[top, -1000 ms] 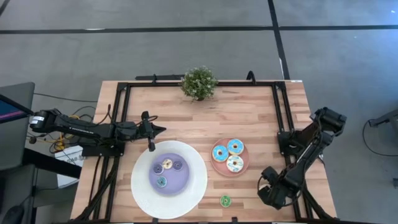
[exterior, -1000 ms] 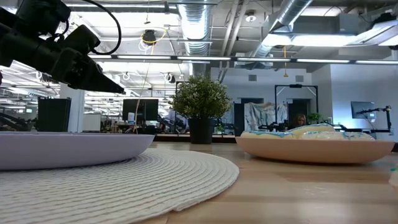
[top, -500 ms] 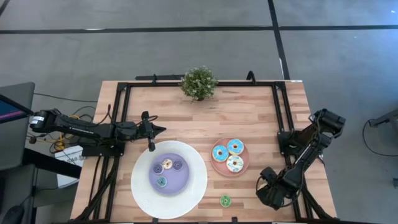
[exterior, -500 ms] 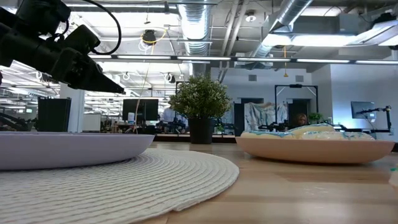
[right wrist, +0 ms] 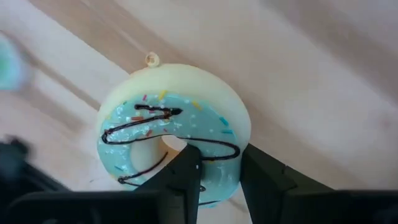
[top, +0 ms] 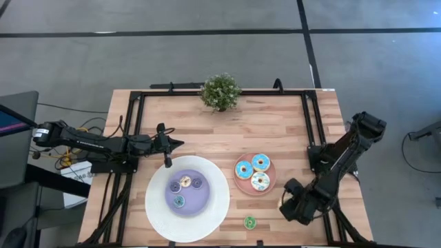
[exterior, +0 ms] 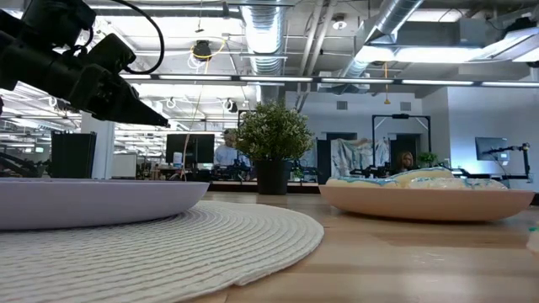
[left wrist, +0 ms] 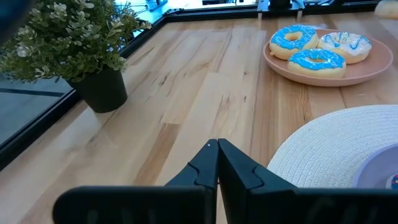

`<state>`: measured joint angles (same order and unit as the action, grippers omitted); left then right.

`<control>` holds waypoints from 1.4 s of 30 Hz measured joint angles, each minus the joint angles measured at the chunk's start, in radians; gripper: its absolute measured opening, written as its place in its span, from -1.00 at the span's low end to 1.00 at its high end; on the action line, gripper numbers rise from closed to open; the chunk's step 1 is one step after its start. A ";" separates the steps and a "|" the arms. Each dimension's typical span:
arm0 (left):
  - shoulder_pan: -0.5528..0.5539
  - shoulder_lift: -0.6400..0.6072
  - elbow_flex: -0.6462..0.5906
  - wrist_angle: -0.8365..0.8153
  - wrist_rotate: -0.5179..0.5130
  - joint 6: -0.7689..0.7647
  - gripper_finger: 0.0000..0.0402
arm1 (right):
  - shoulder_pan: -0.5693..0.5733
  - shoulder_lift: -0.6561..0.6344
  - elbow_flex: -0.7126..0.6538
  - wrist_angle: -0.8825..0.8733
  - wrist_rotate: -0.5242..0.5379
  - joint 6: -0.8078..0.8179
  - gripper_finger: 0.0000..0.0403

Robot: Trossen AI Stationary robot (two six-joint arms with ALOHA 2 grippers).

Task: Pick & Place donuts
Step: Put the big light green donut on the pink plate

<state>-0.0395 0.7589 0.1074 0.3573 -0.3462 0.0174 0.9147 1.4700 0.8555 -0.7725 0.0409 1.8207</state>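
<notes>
You are looking at a cream donut [right wrist: 171,134] wearing pale blue icing, a dark squiggle and coloured sprinkles. Three donuts with blue and white icing [top: 252,171] are showing on a pink plate [top: 238,185]. A green-iced donut [top: 249,222] is lying on pale striped wood of the bench [top: 275,124]. The round placemat [top: 155,207] is showing white ribbing around a lilac plate.

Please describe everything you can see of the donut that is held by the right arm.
The donut is a pale cream ring, looking soft and foam-like, with light blue icing, coloured sprinkles and a thin dark zigzag line. A small loop sits at its edge. The right gripper holds it with one jaw through the hole and one outside, pinching the ring's side. It is over the bare wooden table, near the pink plate; whether it touches the wood is unclear.
</notes>
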 joint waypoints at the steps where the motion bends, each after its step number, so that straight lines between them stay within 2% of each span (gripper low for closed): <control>1: 0.000 0.000 0.000 0.000 0.000 0.000 -1.00 | -0.014 -0.021 0.000 0.000 0.024 -0.029 -0.54; 7: 0.000 0.000 0.000 0.000 0.000 0.000 -1.00 | -0.138 -0.124 0.000 0.006 0.175 -0.254 -0.54; 10: 0.000 0.000 0.000 0.000 0.000 0.001 -1.00 | -0.238 -0.145 0.000 0.025 0.194 -0.360 -0.54; 15: 0.000 0.000 0.000 0.000 0.000 0.002 -1.00 | -0.410 -0.132 0.000 0.109 0.111 -0.559 -0.54; 21: 0.000 0.000 0.000 0.000 -0.001 0.007 -1.00 | -0.576 -0.087 0.006 0.107 0.011 -0.684 -0.54; 32: 0.000 0.000 0.000 0.000 -0.001 0.023 -1.00 | -0.694 0.033 0.033 0.093 -0.068 -0.809 -0.54; 37: 0.000 0.000 0.000 0.000 -0.001 0.023 -1.00 | -0.704 0.089 0.035 0.116 -0.070 -0.836 -0.54; 42: 0.000 0.000 0.000 0.000 -0.001 0.023 -1.00 | -0.704 0.075 0.035 0.115 -0.071 -0.835 -0.54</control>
<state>-0.0399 0.7593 0.1074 0.3573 -0.3473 0.0402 0.2111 1.5452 0.8902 -0.6576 -0.0299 0.9855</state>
